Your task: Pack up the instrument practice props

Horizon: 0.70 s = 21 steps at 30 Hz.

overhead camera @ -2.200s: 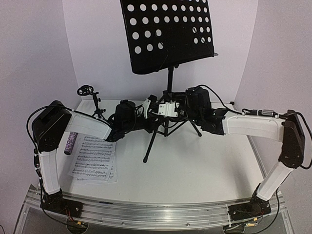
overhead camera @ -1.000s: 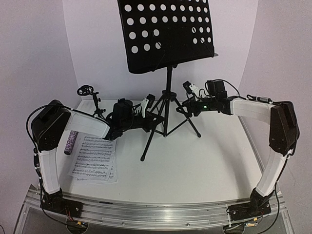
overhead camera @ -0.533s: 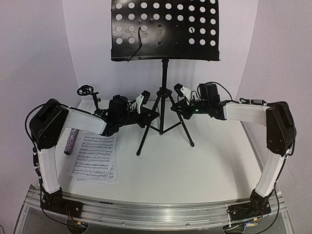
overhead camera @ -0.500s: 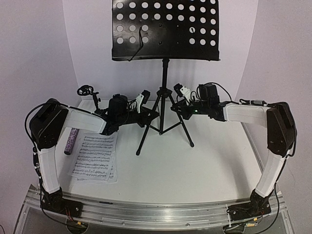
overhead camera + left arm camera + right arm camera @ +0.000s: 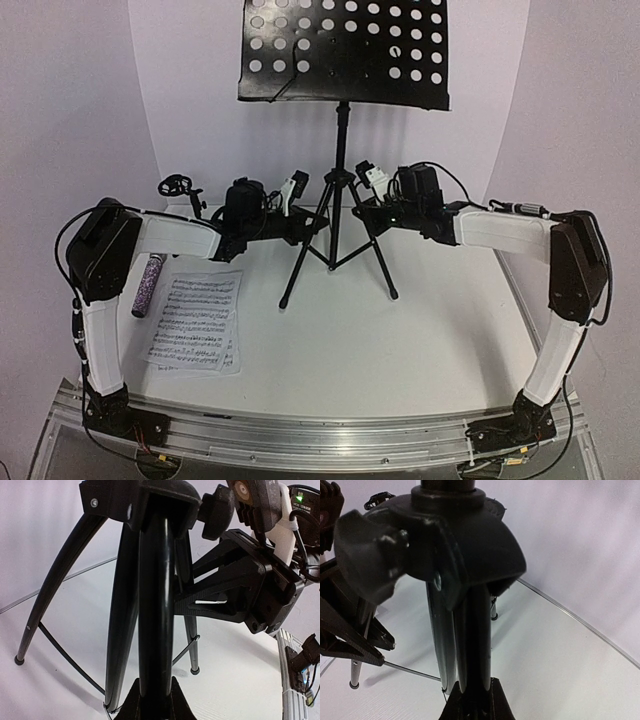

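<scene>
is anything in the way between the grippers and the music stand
Nothing visible. The left gripper and right gripper are each closed directly on the music stand, on its tubes below the tripod hub. The sheet music and microphone lie off to the left, apart from it.

Brightness: bright, soft and even in all three views; the walls (image 5: 90,100) read a pale lilac-white.
Light source: diffuse, from above; no lamp in view.
Shadows: faint, soft-edged grey ones on the surface (image 5: 420,340) beneath the music stand (image 5: 343,60).
Glare: thin bright streaks run down the stand's glossy black metal in both wrist views; a small green light (image 5: 299,498) blooms slightly.
Distortion: wide-angle bend in the top view, where the front rail (image 5: 320,440) bows.
Focus: the nearest parts are soft in the wrist views; the top view is slightly grainy, and the sheet music (image 5: 195,320) is unreadable.
</scene>
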Each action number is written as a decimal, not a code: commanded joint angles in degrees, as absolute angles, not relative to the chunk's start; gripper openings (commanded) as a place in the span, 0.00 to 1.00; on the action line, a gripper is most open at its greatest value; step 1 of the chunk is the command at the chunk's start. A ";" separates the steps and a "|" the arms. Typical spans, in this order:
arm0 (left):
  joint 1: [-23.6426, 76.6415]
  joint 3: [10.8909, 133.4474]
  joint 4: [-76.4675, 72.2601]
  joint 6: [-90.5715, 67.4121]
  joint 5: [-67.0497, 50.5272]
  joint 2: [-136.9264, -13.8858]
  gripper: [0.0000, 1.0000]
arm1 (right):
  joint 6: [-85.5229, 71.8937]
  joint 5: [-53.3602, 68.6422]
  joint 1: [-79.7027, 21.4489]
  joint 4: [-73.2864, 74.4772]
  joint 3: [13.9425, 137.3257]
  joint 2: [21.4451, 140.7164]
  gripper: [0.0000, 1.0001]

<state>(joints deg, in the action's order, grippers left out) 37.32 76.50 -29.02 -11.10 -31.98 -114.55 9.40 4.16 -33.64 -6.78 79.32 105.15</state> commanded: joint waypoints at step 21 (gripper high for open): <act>44.35 98.64 -29.74 -3.33 -54.11 -118.38 0.00 | -6.82 18.77 -42.98 -20.80 89.59 104.89 0.00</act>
<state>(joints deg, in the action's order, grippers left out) 36.12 89.59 -18.87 -11.45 -35.63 -118.99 3.45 -2.82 -34.09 -3.34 84.31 105.95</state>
